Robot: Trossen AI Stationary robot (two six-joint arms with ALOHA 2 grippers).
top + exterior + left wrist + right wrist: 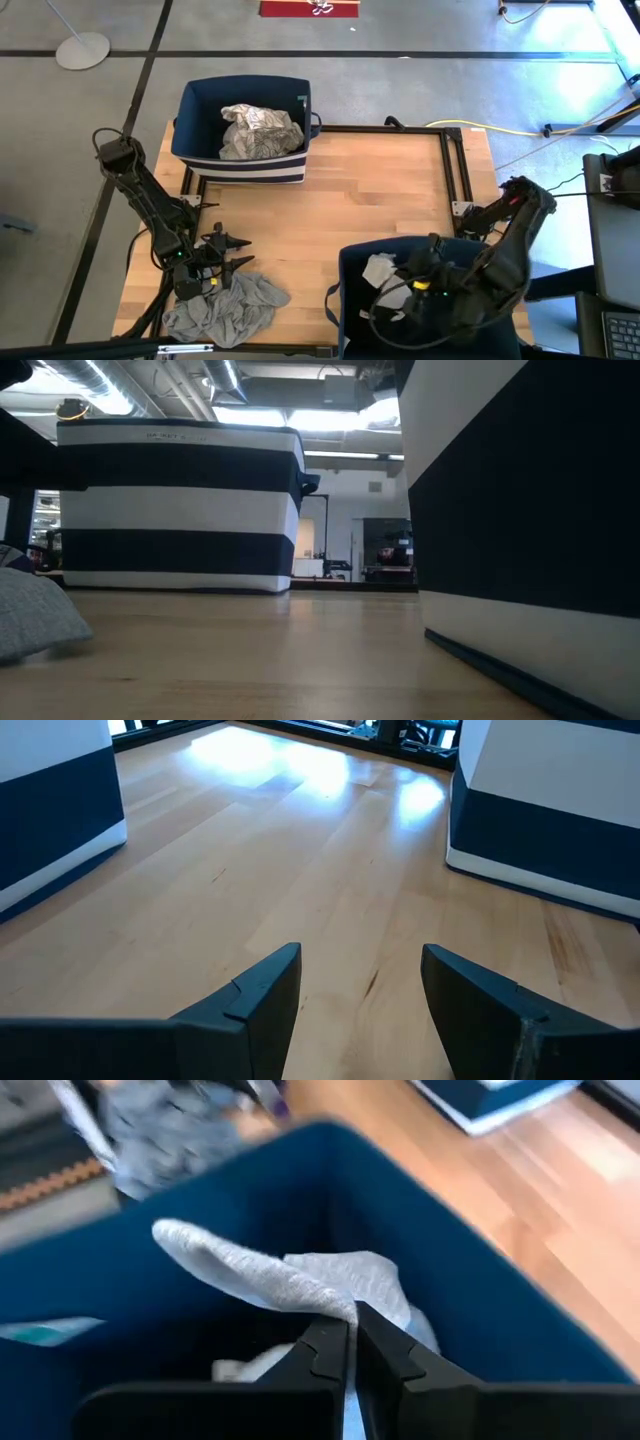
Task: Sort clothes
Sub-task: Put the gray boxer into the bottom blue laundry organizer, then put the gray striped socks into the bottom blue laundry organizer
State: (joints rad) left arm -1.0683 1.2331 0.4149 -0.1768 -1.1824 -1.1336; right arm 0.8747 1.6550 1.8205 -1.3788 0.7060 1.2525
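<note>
Right wrist view, claw (352, 1350) pinching soft white garment (290, 1285)

Grey garment (228, 308) — navy-and-white striped bin (243, 168) — pale wooden table (370, 200)

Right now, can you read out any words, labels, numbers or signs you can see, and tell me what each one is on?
No text can be read in any view.
Red sign on the floor beyond the table: a white mark, too small to read.
Far striped bin, top band: a line of small lettering, too blurred to read.
Teal tag inside the near bin: no legible print.
</note>
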